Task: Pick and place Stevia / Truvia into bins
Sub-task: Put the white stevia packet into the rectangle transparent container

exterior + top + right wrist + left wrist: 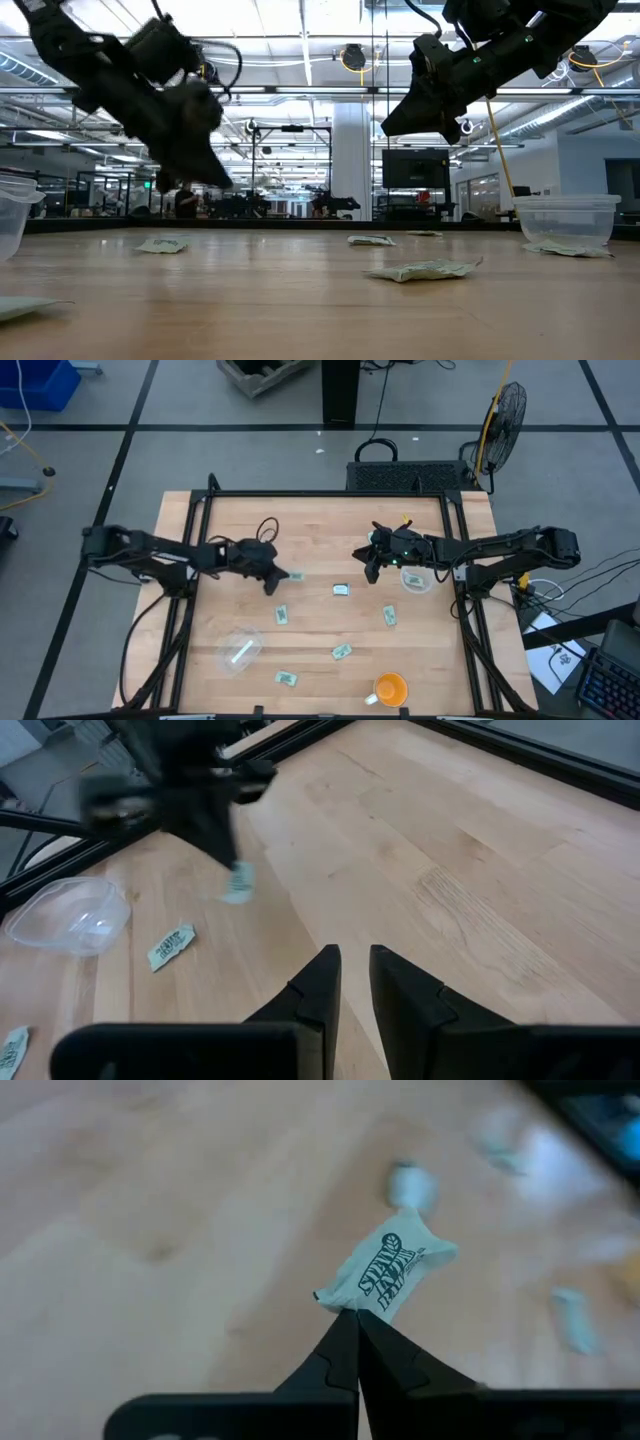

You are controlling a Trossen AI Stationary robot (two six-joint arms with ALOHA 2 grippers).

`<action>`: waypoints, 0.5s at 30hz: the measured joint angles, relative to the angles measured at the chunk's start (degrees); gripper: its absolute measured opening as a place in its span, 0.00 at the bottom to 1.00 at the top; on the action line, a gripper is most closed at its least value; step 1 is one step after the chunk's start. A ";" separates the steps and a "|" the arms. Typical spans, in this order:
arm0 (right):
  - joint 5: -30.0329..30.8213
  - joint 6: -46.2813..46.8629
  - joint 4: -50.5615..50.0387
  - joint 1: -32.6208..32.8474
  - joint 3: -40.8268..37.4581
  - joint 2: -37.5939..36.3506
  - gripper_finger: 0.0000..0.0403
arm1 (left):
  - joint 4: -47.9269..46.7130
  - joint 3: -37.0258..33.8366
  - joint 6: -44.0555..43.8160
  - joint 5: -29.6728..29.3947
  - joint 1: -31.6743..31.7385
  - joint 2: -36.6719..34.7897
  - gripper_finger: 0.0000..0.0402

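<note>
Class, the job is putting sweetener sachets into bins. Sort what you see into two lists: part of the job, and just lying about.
Part of the job:
sachet pinched in left hand
loose sachets
two clear bins
right hand, empty, above the table

Just lying about:
orange cup
fan

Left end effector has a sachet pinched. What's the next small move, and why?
Probably carry it toward the clear cup on the left arm's side. The left end effector is shut on a sachet, lifted off the table, and that cup is the nearer one in the high view.
</note>
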 joint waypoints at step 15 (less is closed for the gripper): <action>0.01 -1.75 -2.48 0.00 0.00 -0.02 0.12 | -30.80 0.00 12.72 7.03 -26.26 -24.24 0.00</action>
